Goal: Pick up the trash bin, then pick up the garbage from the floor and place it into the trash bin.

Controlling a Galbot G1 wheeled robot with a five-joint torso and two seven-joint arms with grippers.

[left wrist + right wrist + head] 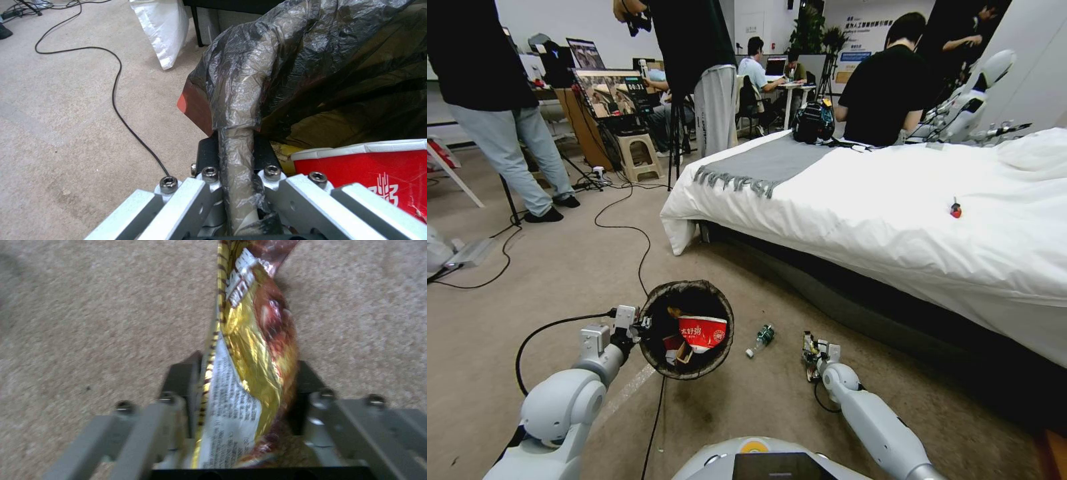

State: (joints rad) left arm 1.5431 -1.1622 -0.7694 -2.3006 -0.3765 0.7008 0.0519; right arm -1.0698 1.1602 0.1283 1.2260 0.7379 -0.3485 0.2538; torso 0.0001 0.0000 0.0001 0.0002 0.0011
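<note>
My left gripper (639,328) is shut on the near rim of the trash bin (690,285) and holds it above the floor (547,280). In the left wrist view its fingers (267,156) pinch the crinkly black bag over the trash bin's rim (236,110). Inside the bin lie a red-and-white paper cup (702,331) (369,173) and other litter. Low to the carpet, my right gripper (812,355) (247,386) is closing on a shiny gold snack wrapper (253,340), a piece of the garbage. A green-labelled clear bottle (761,340) lies on the floor between the bin and the right gripper.
A bed with white sheets (907,220) fills the right side, its dark base close to the right arm. A black cable (627,230) (116,93) snakes over the carpet toward the bin. People, a tripod and a stool (639,157) stand at the back left.
</note>
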